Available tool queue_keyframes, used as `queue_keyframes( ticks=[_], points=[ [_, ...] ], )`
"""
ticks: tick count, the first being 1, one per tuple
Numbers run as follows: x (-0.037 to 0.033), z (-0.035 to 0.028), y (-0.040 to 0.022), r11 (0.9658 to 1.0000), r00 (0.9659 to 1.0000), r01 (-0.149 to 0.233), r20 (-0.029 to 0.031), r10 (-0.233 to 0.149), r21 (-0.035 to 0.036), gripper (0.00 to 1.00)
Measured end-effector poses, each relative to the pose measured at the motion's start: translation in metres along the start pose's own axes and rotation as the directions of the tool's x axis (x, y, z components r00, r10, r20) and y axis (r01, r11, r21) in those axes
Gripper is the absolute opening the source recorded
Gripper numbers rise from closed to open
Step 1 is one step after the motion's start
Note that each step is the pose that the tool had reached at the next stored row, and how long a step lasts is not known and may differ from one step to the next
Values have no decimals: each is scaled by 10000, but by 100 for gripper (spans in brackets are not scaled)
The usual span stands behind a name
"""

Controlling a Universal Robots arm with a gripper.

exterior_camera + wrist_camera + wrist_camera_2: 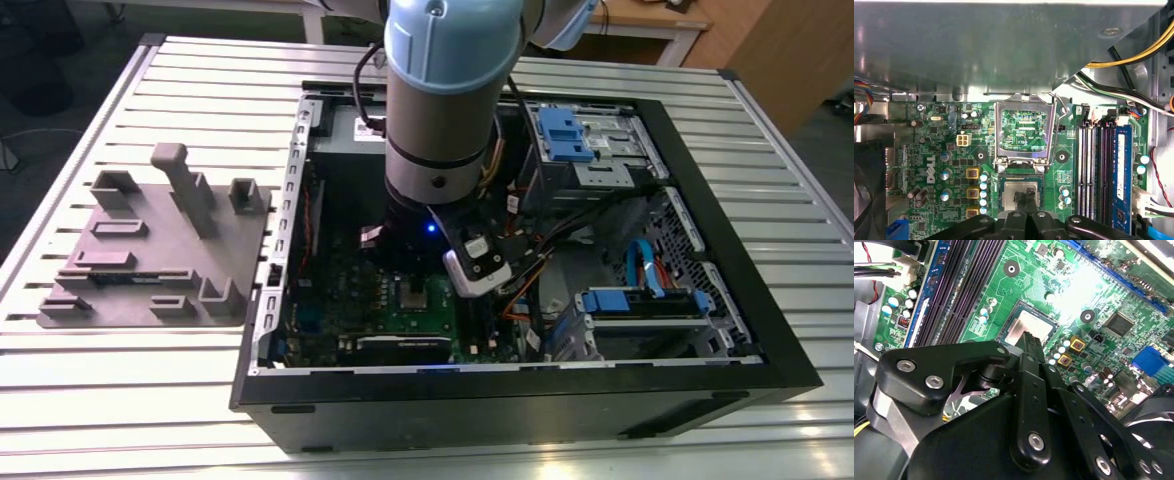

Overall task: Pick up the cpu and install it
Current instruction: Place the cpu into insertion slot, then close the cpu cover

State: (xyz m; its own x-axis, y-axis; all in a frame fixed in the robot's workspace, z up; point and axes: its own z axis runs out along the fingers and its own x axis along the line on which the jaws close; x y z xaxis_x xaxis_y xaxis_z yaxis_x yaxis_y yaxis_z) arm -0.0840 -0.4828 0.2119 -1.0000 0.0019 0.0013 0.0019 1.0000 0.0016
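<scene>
Silver cpu (1012,190) seated in socket (999,197); black claw (1024,196) clenched, tips over it.

I saw a white logo printed on the green motherboard (919,150), and fine white lettering inside the raised socket frame (1000,135), too small for me to read

A ribbed silver aluminium surface (160,400) spreads all round the open computer case. Well beyond the pincer stands a pale wooden desk with white legs (661,22); dark floor (27,130) shows off to the exterior view's left of it.
</scene>
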Motion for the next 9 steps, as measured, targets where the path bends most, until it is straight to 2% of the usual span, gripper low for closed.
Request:
queue_keyframes(
  ticks=[9],
  points=[
    [0,-15,0,10000,10000,0,0,0,0,10]
  ],
)
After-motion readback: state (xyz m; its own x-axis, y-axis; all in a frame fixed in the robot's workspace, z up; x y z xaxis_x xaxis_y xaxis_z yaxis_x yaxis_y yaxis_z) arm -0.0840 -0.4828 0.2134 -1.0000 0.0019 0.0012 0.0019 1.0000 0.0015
